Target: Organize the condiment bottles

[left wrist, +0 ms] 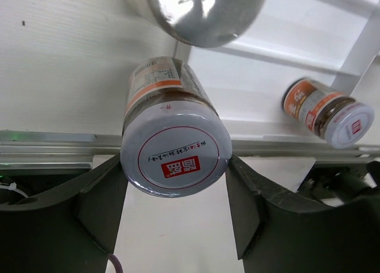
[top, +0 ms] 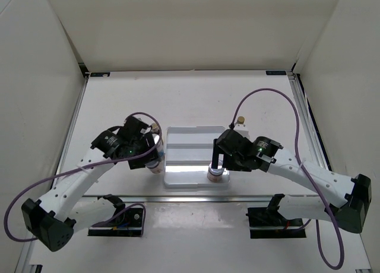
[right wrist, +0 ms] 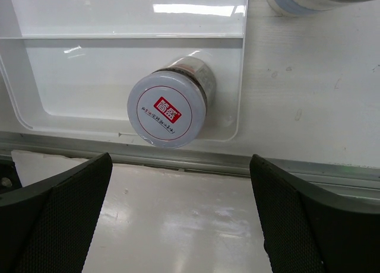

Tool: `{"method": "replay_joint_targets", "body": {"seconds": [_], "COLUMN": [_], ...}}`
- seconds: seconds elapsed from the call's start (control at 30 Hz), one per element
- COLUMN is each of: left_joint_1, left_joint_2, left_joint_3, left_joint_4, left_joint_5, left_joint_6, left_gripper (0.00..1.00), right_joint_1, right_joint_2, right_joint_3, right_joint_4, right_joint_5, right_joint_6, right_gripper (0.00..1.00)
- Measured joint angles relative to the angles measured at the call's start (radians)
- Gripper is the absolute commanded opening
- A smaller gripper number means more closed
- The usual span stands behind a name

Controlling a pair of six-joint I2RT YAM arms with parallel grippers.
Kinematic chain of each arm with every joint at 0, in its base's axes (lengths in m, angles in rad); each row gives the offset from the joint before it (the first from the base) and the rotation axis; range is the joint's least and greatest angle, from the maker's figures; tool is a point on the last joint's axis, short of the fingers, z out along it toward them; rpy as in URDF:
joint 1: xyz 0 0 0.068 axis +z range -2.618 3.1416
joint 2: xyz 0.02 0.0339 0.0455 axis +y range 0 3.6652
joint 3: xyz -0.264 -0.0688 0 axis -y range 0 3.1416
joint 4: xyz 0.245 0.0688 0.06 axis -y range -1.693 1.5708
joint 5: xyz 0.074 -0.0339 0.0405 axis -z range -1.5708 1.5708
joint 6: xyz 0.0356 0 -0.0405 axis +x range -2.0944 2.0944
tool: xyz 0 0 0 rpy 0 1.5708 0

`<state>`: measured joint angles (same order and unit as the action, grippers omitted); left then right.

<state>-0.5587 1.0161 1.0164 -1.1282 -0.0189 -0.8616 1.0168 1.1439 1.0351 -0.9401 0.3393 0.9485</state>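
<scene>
Left wrist: tray (left wrist: pixel 279 50) holds one squat jar (left wrist: pixel 328 111); left gripper (left wrist: pixel 175 181) clasps second jar (left wrist: pixel 172 136).

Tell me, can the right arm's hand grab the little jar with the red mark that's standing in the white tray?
Probably yes. The right hand is open wide right by the little jar, nothing between them. The wall of the white tray is close beside the jar, so one finger might bump it.

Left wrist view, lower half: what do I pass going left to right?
Dark finger → squat jar with red-marked lid, sitting between the two fingers → second dark finger → second squat jar, also with a red-marked lid, farther off at the right.
</scene>
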Motion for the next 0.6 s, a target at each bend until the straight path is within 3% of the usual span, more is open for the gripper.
{"method": "replay_joint_targets", "body": {"seconds": [0.33,0.6], "left_joint_1": [-0.237,-0.347], "left_joint_2": [0.2,0.384], "left_joint_3": [0.103,0.13], "left_joint_4": [0.027,0.109], "left_joint_5": [-0.08,-0.126], "left_joint_6": [-0.055,-0.081], "left_gripper": [0.14,0.14], "right_joint_1": [0.0,0.0], "right_joint_2": [-0.029,-0.066], "right_joint_3": [-0.005,-0.005], "right_joint_4": [-0.029,-0.06], "right_joint_5": [0.01,0.027], "right_joint_6": [0.014,0.02], "right_gripper": [1.0,1.0]}}
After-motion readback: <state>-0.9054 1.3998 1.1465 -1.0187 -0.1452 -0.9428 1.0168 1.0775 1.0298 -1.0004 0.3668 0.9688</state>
